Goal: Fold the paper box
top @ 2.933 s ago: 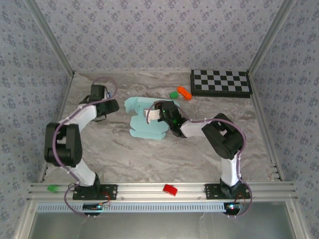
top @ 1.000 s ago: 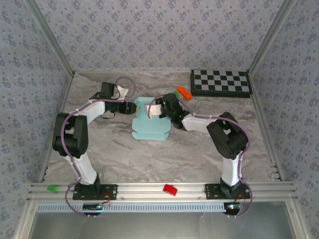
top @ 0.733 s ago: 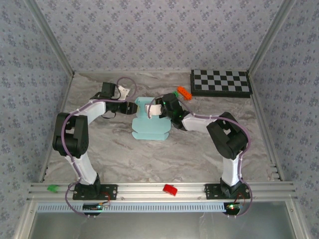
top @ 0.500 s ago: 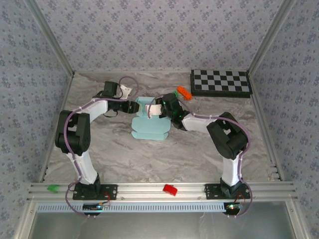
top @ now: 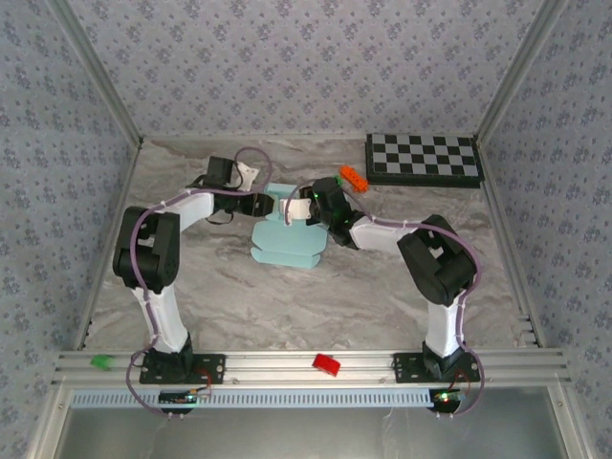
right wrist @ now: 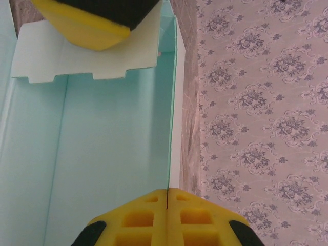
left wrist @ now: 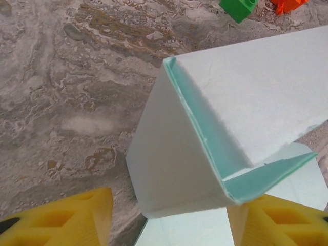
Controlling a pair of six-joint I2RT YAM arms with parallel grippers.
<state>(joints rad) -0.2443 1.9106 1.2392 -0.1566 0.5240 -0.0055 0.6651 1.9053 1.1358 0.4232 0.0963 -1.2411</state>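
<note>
On the table (top: 382, 287), pinches a wall of the paper box (top: 287, 245) in the closed right gripper (right wrist: 167, 199), straddles a flap (left wrist: 174, 169) with the wide-open left gripper (left wrist: 166, 225); next, likely needs it pushed inward.

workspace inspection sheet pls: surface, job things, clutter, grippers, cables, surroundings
surface: marble table, nothing spilled seen
job's things: paper box mid-table, partly folded, one flap raised
clutter: checkerboard far right; orange brick and green brick near it; red brick and second green brick on the near rail
grippers: left gripper open astride the flap; right gripper shut on a box edge
cables: purple cable loops along each arm
surroundings: patterned walls, metal frame
</note>
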